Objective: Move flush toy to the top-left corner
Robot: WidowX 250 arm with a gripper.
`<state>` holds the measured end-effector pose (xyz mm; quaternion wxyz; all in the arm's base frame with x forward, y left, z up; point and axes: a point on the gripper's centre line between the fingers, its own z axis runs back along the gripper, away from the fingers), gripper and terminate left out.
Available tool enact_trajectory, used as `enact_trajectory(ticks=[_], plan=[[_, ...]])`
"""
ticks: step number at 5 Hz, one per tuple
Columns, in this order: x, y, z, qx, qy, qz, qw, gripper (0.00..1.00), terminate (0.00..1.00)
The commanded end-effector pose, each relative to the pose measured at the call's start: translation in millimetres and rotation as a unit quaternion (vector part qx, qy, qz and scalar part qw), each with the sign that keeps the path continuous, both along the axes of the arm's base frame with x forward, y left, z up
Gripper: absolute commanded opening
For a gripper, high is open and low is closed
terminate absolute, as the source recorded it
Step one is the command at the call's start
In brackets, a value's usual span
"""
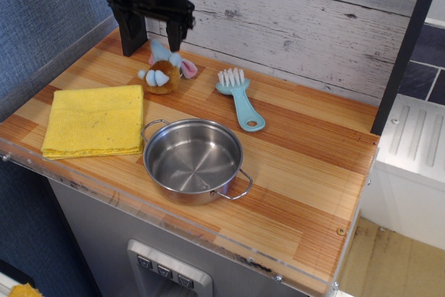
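Observation:
The flush toy (pixel 164 74), a small brown plush with pale blue paws and ears and a pink ear patch, lies on the wooden countertop (pixel 306 137) near the top-left corner (pixel 115 41). My gripper (pixel 151 34) hangs above and just behind the toy, open and empty, its black fingers (pixel 132 33) clear of it. The toy sits free on the wood, next to the whitewashed plank wall.
A folded yellow cloth (pixel 94 119) lies at the left front. A steel pot (pixel 194 159) with two handles stands in the front middle. A teal brush (pixel 238 97) with white bristles lies right of the toy. A black post (pixel 407 46) stands at the right.

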<state>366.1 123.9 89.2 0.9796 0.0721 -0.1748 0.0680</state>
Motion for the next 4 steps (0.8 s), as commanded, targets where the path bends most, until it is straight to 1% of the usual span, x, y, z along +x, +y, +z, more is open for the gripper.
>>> enact_trajectory(ticks=[1,2,4], plan=[[-14,-18,71,0.007,-0.067,-0.017,0.9976,1.00,0.00],[-22,-27,93,0.007,-0.096,-0.031,0.9949,1.00,0.00],[-22,-27,93,0.007,-0.096,-0.031,0.9949,1.00,0.00]])
